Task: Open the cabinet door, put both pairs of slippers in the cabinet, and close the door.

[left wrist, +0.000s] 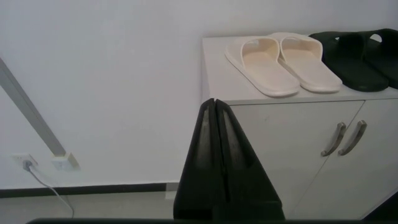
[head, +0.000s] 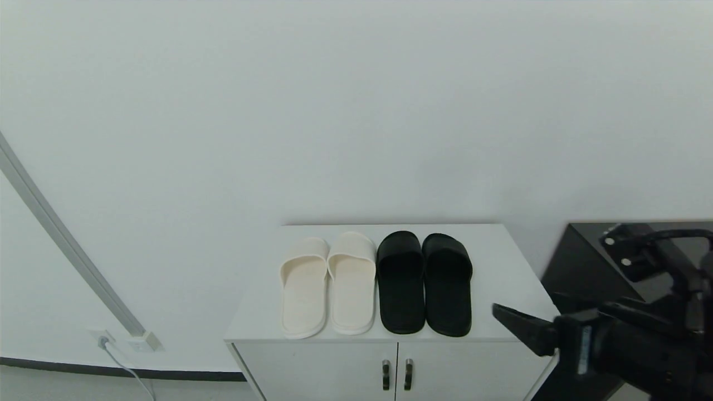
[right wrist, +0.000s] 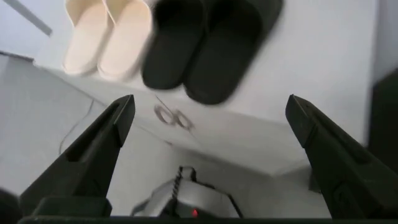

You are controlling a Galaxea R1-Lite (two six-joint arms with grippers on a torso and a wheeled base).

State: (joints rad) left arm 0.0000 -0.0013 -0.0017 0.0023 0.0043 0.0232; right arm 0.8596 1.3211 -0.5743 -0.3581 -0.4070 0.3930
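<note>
Setting: plain indoor room, most like a bare test or office space staged as a home entryway. Evidence: blank white wall [head: 356, 111]; surface-mounted cable trunking [head: 67, 238] running down to a socket [head: 103, 338] with a plugged-in cord [head: 120, 359]; dark baseboard [head: 189, 375]. Furniture: low white two-door cabinet [head: 518, 267] carrying white slippers [head: 328, 284] and black slippers [head: 424, 284], black unit [head: 579, 262] beside it.

No legible text, labels, numbers or signs anywhere (cabinet [head: 312, 367] front included).
</note>
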